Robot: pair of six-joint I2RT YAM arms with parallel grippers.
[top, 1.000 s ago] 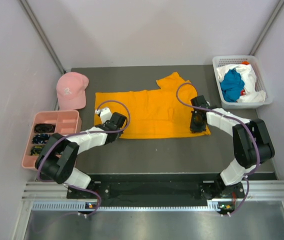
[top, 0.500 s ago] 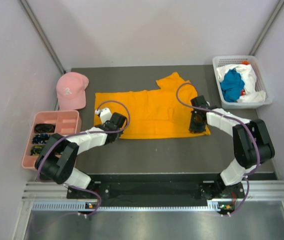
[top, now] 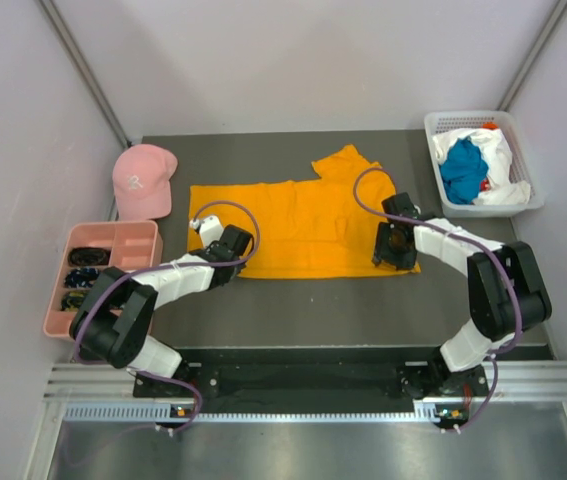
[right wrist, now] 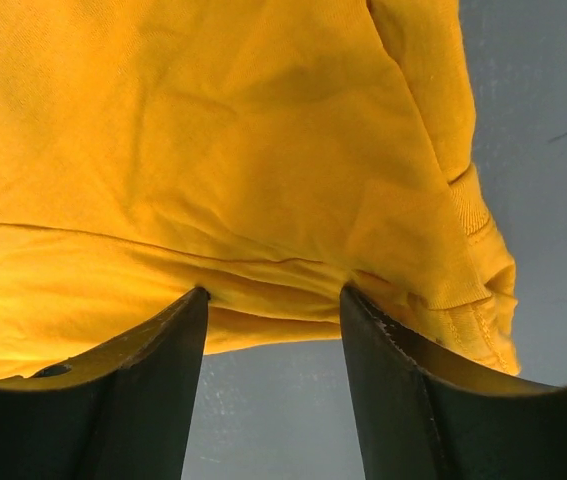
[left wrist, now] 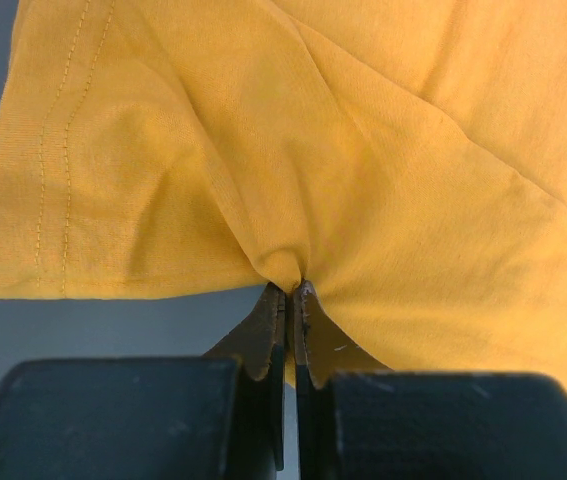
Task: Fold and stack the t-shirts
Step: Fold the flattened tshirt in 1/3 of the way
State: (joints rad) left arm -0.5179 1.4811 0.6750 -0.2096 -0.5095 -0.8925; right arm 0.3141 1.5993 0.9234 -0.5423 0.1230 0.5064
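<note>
Your left gripper [left wrist: 291,295] is pinched tight on the near-left hem of the shirt [left wrist: 363,150]. Your right gripper [right wrist: 273,291] stands half open astride its near-right edge, gripping nothing.

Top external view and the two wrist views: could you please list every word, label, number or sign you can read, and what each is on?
Pink cap: a white mark on its front, maybe a single letter, too small to read.
Orange t-shirt: plain cloth, no print or label showing in any view.
Nothing else here carries text that can be read.
</note>
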